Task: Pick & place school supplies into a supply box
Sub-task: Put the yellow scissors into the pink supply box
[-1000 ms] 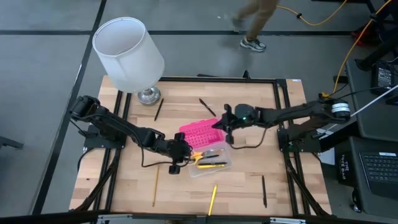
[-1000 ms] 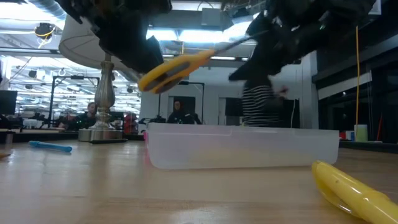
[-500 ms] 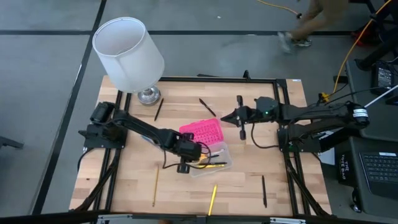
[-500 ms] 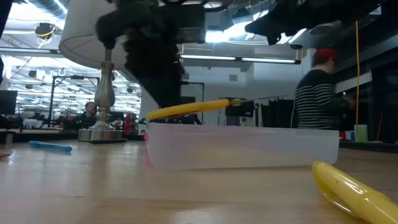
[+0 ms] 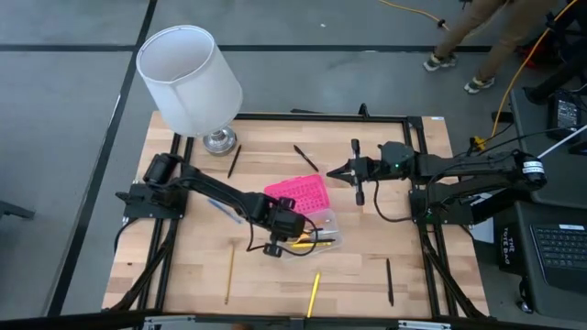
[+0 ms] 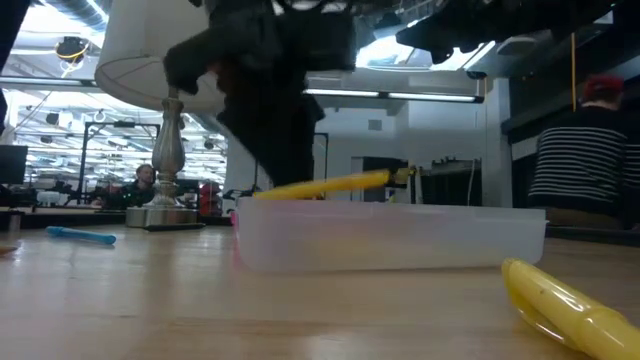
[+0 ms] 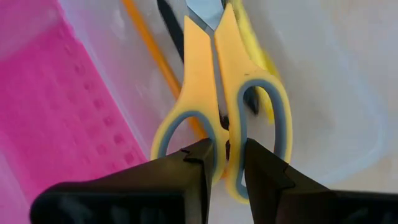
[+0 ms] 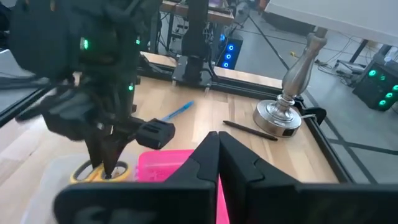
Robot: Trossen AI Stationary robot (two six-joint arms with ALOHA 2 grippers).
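The yellow-handled scissors (image 7: 224,93) are in my left gripper (image 7: 225,165), which is shut on them over the supply box's clear base (image 5: 321,236). An orange pencil (image 7: 149,56) and a black one lie inside the base. The pink dotted lid (image 5: 298,193) lies open beside the base, on its far-left side. In the low view the scissors (image 6: 330,184) sit nearly level just above the base's rim (image 6: 390,208). My right gripper (image 5: 341,171) hovers shut and holding nothing, to the right of the lid. My left gripper pinches the scissors between its two fingers (image 7: 202,165) at the inner sides of the two handle loops (image 7: 225,146), where they meet. The blades point away from the fingers into the base. The scissors are nearly level over the rim; whether they touch it, I cannot tell.
A white-shaded lamp (image 5: 188,78) stands at the table's far left corner. Loose on the table are two black pencils (image 5: 234,160) (image 5: 305,158), a blue pen (image 5: 223,209), yellow pencils (image 5: 228,275) (image 5: 314,293) and a black pen (image 5: 389,281). A person walks beyond the far edge.
My left gripper has carried the scissors toward the table's right, over the clear base, and lowered them. They have tipped from steeply tilted to nearly level above the rim. My right gripper has drawn back from the pink lid toward the right and far side, then held still.
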